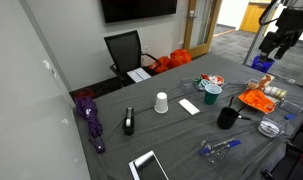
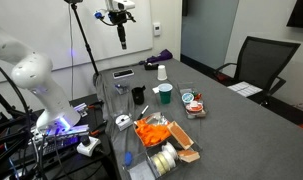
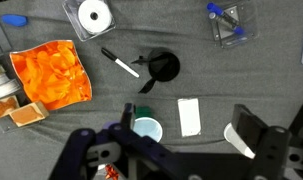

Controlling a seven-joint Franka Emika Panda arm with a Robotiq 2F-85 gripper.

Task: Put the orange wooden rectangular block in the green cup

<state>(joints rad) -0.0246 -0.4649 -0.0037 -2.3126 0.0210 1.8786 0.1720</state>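
The orange wooden block (image 3: pixel 26 113) lies flat beside a heap of orange pieces (image 3: pixel 51 72); it also shows in an exterior view (image 2: pixel 188 155). The green cup (image 3: pixel 146 128) stands upright, its open mouth showing; it shows in both exterior views (image 1: pixel 211 92) (image 2: pixel 166 94). My gripper (image 3: pixel 186 118) is open and empty. It hangs high above the table (image 1: pixel 281 45) (image 2: pixel 120 40), far from the block. Its fingers frame the green cup and an upturned white paper cup (image 3: pixel 236 135).
A black mug (image 3: pixel 163 67), a pen (image 3: pixel 119 64) and a white card (image 3: pixel 189 116) lie near the green cup. A tape roll (image 3: pixel 91 15) and a clear box with blue parts (image 3: pixel 226 22) sit farther off. A tablet (image 1: pixel 148 166) and a purple umbrella (image 1: pixel 89 115) lie on the grey table.
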